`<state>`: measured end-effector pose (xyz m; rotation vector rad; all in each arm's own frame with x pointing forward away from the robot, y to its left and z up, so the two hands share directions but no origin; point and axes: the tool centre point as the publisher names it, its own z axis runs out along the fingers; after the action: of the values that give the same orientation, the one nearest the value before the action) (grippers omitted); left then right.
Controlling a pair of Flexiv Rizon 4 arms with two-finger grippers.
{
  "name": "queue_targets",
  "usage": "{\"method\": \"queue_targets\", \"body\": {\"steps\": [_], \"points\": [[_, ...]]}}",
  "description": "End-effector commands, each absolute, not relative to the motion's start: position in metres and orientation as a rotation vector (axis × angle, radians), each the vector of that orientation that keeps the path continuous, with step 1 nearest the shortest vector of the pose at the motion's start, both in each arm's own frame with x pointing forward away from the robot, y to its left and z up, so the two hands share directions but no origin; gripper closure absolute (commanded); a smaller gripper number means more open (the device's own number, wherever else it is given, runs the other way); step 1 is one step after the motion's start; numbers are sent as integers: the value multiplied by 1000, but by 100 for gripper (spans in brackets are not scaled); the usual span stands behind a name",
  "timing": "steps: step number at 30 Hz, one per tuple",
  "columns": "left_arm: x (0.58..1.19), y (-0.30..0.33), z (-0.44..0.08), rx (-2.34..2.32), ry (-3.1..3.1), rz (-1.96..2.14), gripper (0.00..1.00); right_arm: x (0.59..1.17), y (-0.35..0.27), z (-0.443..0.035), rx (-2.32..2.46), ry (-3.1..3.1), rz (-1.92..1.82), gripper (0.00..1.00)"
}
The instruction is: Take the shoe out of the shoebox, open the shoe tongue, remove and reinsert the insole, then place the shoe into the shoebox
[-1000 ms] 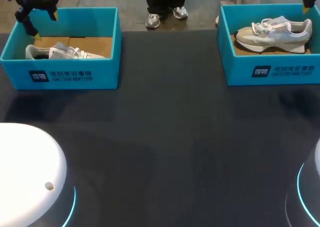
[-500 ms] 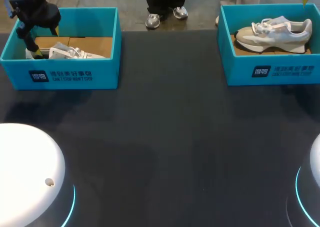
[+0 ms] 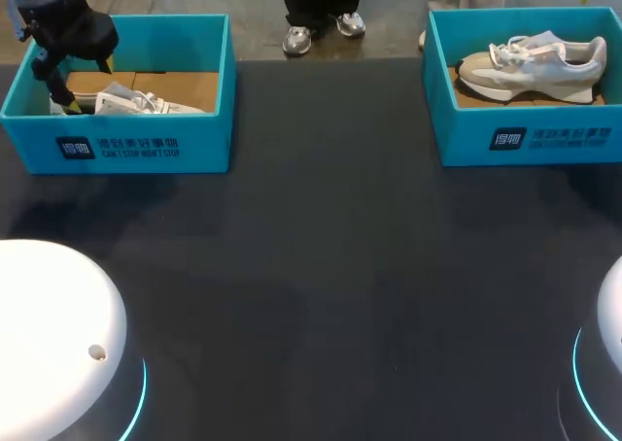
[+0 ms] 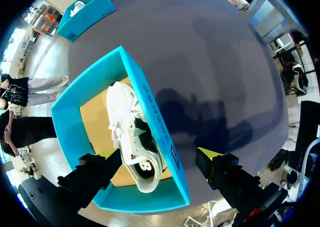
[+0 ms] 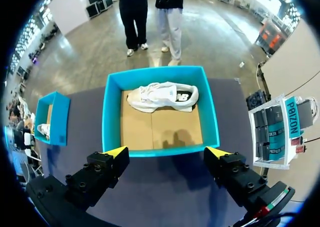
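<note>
Teal-walled, the left shoebox (image 3: pixel 126 145) sits at the tabletop's (image 3: pixel 321 266) far left corner with a white shoe (image 4: pixel 131 137) inside. The left tool (image 4: pixel 159 154) stands wide open over it, gripping nothing. One yellow tip (image 4: pixel 107 153) is above the box by the shoe's heel, the other outside the wall. The right tool (image 5: pixel 167 151) is wide open and empty. It hangs above the right shoebox (image 5: pixel 111 117) at the far right corner, which holds a second shoe (image 5: pixel 160 97).

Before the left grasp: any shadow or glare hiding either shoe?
Neither. Head view: the white shoe in the left turquoise shoebox is evenly lit; the front wall hides its sole. Left wrist view: a shadow lies on the dark table beside that box, off the shoe. Right wrist view: a shadow falls inside the right turquoise shoebox, clear of the beige-and-white shoe.
</note>
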<state>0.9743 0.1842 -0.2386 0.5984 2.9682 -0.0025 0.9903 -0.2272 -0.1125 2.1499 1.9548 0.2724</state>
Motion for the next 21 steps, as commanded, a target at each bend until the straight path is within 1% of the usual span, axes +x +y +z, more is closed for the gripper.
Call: {"method": "queue_targets", "body": {"steps": [1, 11, 16, 21], "points": [[973, 184, -239, 598, 2965, 0, 0, 994, -227, -112, 2162, 1965, 253, 0], [973, 184, -239, 598, 2965, 0, 0, 994, -227, -112, 2162, 1965, 253, 0], [973, 184, -239, 598, 2965, 0, 0, 1012, -239, -120, 2147, 1904, 221, 0], [973, 184, -239, 598, 2965, 0, 0, 1037, -257, -140, 2164, 1881, 181, 0]]}}
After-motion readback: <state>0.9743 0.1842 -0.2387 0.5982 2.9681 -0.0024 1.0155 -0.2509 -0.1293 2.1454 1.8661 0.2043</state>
